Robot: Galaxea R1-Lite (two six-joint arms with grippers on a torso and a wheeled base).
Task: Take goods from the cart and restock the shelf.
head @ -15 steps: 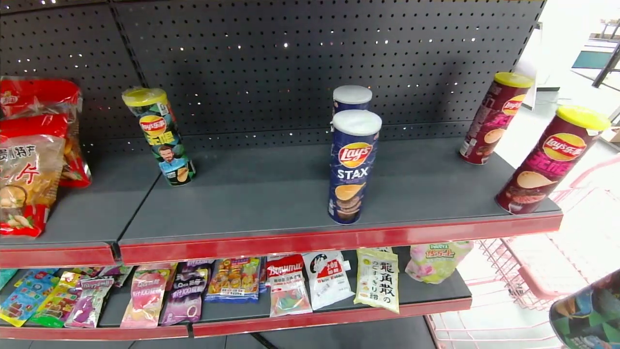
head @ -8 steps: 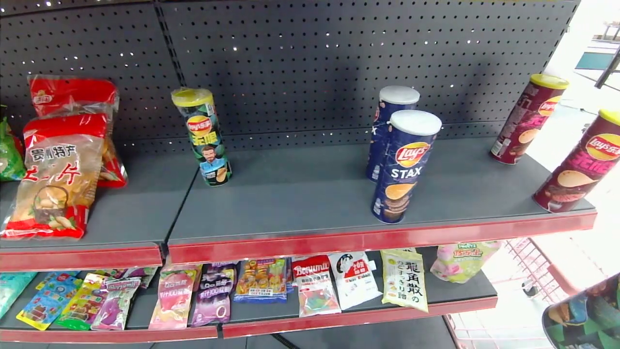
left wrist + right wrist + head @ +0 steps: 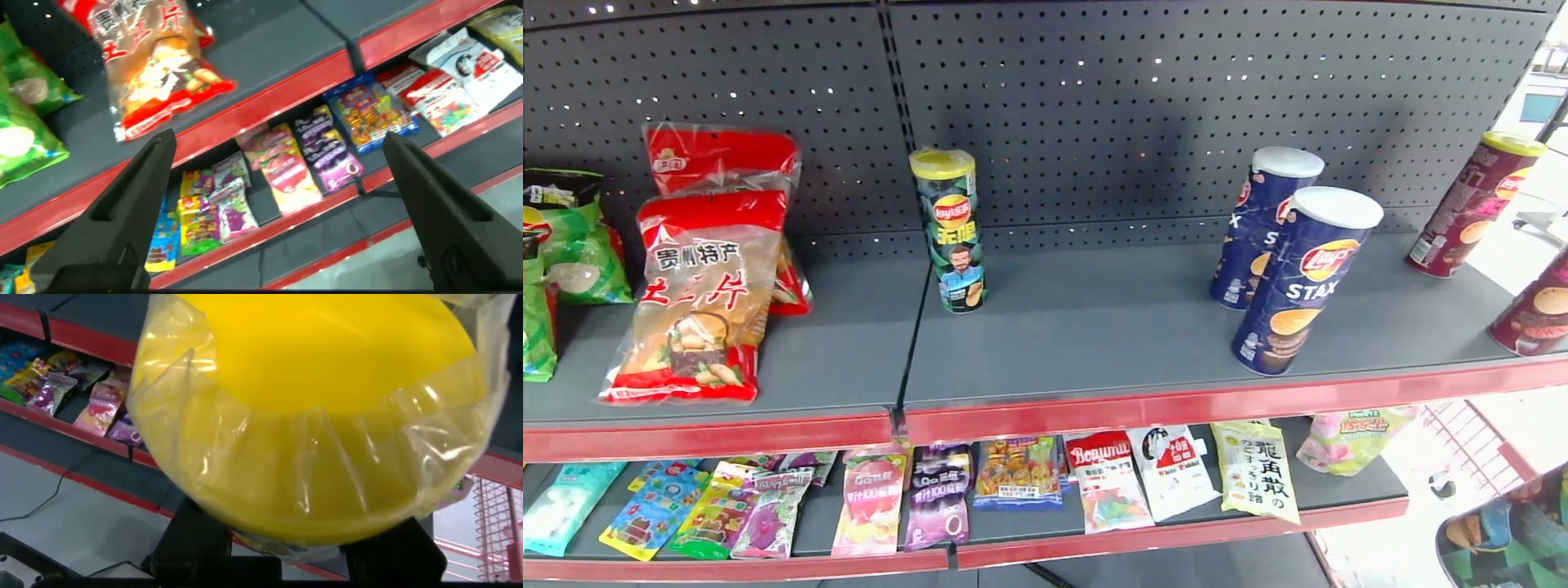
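My right gripper [image 3: 294,559] is shut on a chips can [image 3: 310,408] whose yellow lid under clear wrap faces the right wrist camera. The same can, patterned green and black, juts in at the lower right of the head view [image 3: 1515,535], below and to the right of the upper shelf [image 3: 1054,335]. A matching green can with a yellow lid [image 3: 952,229] stands upright near the shelf's back wall. My left gripper [image 3: 278,147] is open with nothing between its fingers, in front of the red shelf edges and the snack bags.
Two blue cans [image 3: 1307,278] stand right of centre, and two maroon cans [image 3: 1470,204] at the far right. Red bags [image 3: 698,294] and green bags [image 3: 572,245] fill the left end. Sachets [image 3: 1021,482] line the lower shelf. The pink cart [image 3: 1474,429] is at the lower right.
I have moved left, so the whole shelf slid right in the picture. The held can stays in the lower right corner.
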